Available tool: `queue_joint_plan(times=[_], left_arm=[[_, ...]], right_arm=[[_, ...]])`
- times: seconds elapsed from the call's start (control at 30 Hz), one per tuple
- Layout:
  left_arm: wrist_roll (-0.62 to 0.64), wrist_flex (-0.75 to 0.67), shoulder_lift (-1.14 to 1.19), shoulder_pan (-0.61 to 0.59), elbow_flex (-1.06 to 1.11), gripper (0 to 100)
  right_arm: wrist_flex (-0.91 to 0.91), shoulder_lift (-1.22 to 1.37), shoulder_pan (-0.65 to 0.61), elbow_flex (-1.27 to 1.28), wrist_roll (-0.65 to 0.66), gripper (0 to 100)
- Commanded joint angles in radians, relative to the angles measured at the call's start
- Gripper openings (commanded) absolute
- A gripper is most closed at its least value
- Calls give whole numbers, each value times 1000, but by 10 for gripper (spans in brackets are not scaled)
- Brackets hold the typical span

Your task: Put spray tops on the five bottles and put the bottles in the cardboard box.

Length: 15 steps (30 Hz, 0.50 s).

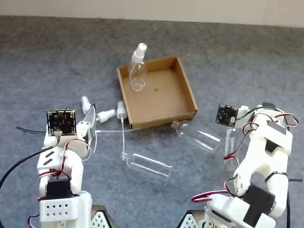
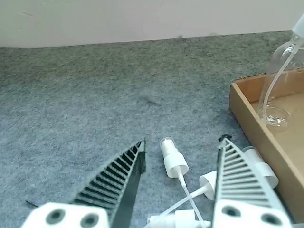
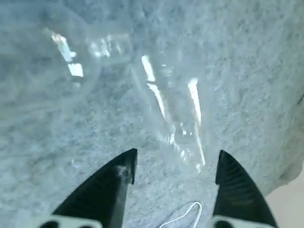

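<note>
Poises left gripper (image 2: 183, 141), jaws apart, over a loose spray top (image 2: 172, 159) beside the cardboard box (image 1: 187, 88), seemingly to grab it. Straddles a clear bottle (image 3: 166, 109) lying on the carpet (image 1: 57, 57) with right gripper (image 3: 176, 153), likewise spread. Counts one capped bottle (image 1: 137, 73) upright inside the box.

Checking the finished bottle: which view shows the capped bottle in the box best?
The high view: the capped bottle stands whole in the cardboard box, spray top on. The left wrist view catches its base and dip tube at its edge; the right wrist view faces other clear bottles on the carpet.
</note>
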Motion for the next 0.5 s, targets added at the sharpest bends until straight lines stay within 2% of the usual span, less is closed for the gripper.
queue_joint_plan(times=[0.0, 0.13, 0.2, 0.27, 0.37, 0.47], left_arm=[[-9, -15, -4, 5, -10, 221], [-9, -15, -4, 5, -10, 221], [-9, -15, -4, 5, -10, 221], [-9, -15, -4, 5, -10, 221], [-9, -15, -4, 5, -10, 221], [-9, -15, -4, 7, -10, 221]], right_arm=[[-27, -7, 19, -19, -2, 214], [-28, -8, 19, -22, -15, 210], [-33, -18, 18, -24, -147, 209], [-31, -50, 7, -42, -364, 209], [-22, -107, -21, -87, -760, 209], [107, -156, -19, -127, -1168, 209]])
